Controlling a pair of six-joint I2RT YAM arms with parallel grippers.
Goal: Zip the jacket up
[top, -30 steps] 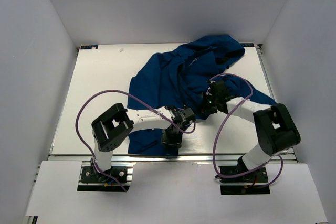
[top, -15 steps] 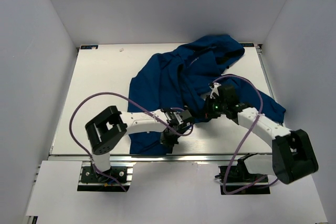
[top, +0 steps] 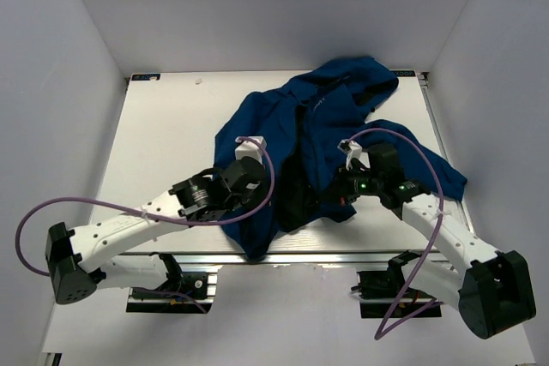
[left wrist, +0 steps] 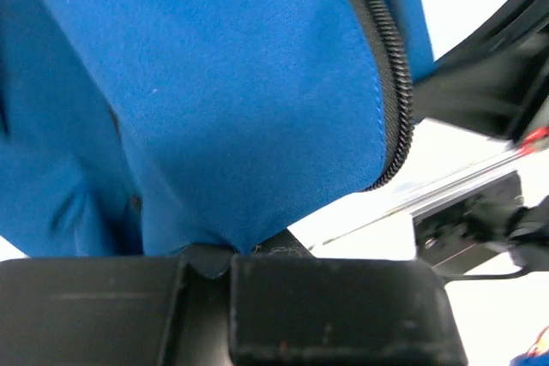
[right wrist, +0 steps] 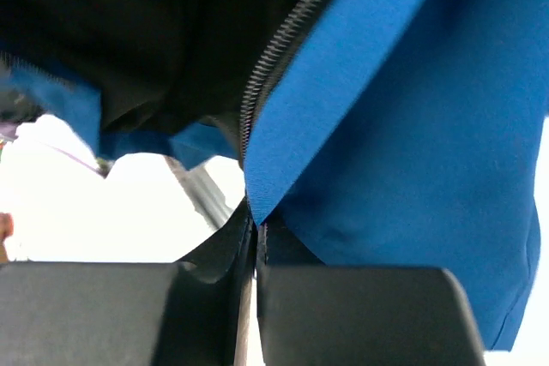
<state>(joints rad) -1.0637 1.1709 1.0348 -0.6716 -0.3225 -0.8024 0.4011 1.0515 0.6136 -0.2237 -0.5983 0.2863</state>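
Two grippers clamp cloth: the left gripper (left wrist: 230, 255) nips the jacket (top: 343, 100) at its bottom hem beside the zipper teeth (left wrist: 396, 100), and the right gripper (right wrist: 256, 237) nips the facing hem corner. The jacket lies rumpled on the right half of the table (top: 163, 135), front open. Likely step: gathering both zipper ends; next they must meet and line up.

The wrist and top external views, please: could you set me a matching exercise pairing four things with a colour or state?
1. jacket
2. zipper teeth
3. cable
4. left end effector

A. purple
B. shut on fabric
C. blue
D. black

Pairs: 1-C, 2-D, 3-A, 4-B
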